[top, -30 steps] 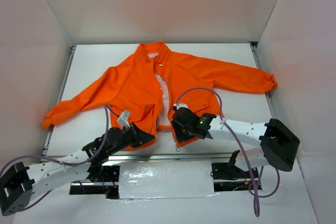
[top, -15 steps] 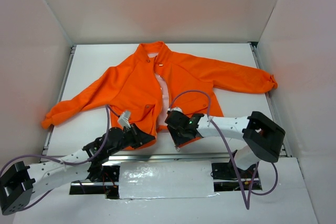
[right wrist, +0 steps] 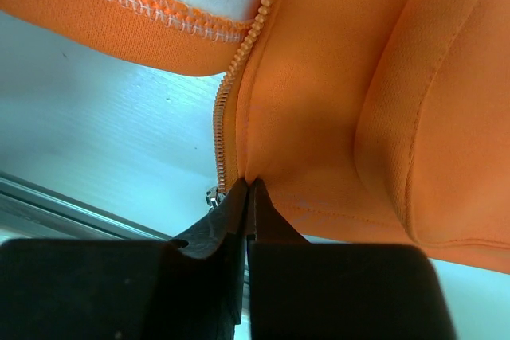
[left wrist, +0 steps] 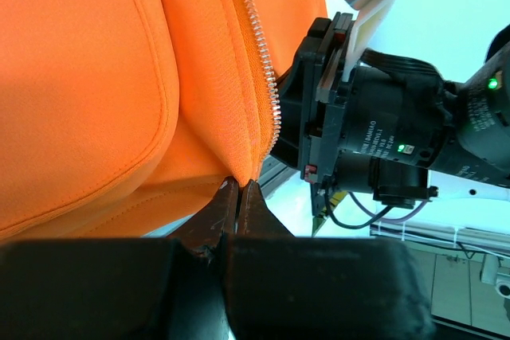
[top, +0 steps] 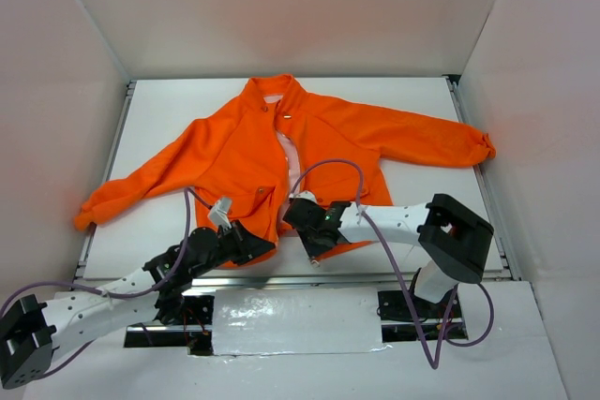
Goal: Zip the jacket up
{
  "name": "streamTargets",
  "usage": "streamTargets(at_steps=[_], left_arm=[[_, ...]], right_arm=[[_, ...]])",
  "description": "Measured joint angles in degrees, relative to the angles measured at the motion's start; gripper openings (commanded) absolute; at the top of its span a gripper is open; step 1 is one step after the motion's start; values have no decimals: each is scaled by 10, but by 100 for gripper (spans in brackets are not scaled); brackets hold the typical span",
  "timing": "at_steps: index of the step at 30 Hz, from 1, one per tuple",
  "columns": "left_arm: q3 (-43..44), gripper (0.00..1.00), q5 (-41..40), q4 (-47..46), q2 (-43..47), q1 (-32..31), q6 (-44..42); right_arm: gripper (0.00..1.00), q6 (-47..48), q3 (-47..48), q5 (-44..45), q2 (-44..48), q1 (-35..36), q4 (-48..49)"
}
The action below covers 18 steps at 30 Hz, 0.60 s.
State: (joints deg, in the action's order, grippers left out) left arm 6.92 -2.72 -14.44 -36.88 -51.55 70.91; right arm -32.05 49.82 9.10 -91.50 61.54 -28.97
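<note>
ok so here's what you're looking at rn. White walls [top: 281,7] are boxing in the white table [top: 187,100]. The jacket [top: 234,152] is lying flat on it, front up, collar pointing away from both sets of fingers, sleeves spreading out to either side. It's gaping open down the middle, w/ pale lining showing betw the two front panels beyond the fingers.

Your left arm [top: 103,297] and right arm [top: 403,220] are both reaching in low to the bottom hem. A purple cable [top: 337,164] is looping over the fabric behind the right one.

Left gripper [top: 264,246] is pinching the hem corner of the panel on its side. Its fingers [left wrist: 223,209] are sitting tight together w/ orange fabric caught at the tips, and the zipper [left wrist: 267,77] teeth are running up from right above them. Right gripper [top: 311,243] is doing the same on the other panel: fingers pressing closed on the hem edge, that panel's row of teeth climbing just left of the tips. The two grippers are sitting close side by side, not touching afaict.

A tiny metal bit [right wrist: 213,195] is poking out right beside the right fingertips at the bottom of the teeth. Prob the slider, but too small to say 4 sure.
</note>
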Motion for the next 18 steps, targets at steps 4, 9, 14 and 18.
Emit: streamTargets(at_steps=[4, 9, 14, 18], left_arm=[[4, 0, -1, 12, 0, 0, -5], [21, 0, -11, 29, -6, 0, -21], [41, 0, -31, 27, -19, 0, -48], [52, 0, -45, 6, -38, 0, -66]], right_arm=[[0, -6, -3, -9, 1, 0, 14], [0, -61, -54, -17, 49, 1, 75], [0, -166, -103, 29, 147, 4, 135], [0, -245, -164, 60, 212, 5, 229]])
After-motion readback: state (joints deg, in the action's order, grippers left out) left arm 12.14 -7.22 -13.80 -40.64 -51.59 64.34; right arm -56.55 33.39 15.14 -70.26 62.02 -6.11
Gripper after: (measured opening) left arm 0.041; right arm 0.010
